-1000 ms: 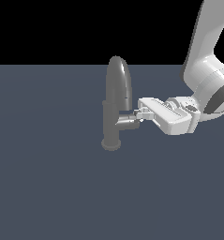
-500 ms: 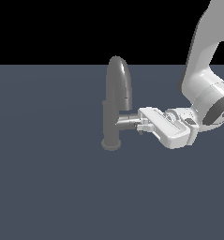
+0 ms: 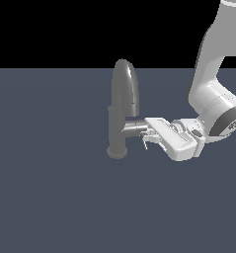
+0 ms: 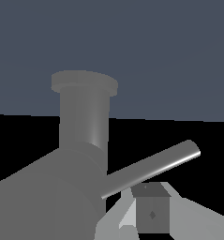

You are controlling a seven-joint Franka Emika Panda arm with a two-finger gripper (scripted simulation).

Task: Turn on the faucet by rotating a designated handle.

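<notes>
The grey faucet (image 3: 117, 129) stands upright with its arched spout (image 3: 125, 84) in the middle of the exterior view. The short handle (image 3: 134, 127) sticks out of its body toward the exterior view's right. A thin rod (image 3: 145, 144) hangs from the handle's end. My white gripper (image 3: 149, 133) lies sideways against the handle's end, right at the rod. Its fingers look closed together with nothing between them. In the wrist view the faucet's body and base flange (image 4: 84, 89) are close. The rod (image 4: 153, 165) crosses just over a dark finger pad (image 4: 152, 213).
The faucet stands on a flat, dark blue-grey floor (image 3: 50, 197). My white arm (image 3: 213, 99) comes down from the upper part of the exterior view's right.
My gripper has moved down and slightly toward the exterior view's left along the handle's end. The thin rod has swung downward with it.
</notes>
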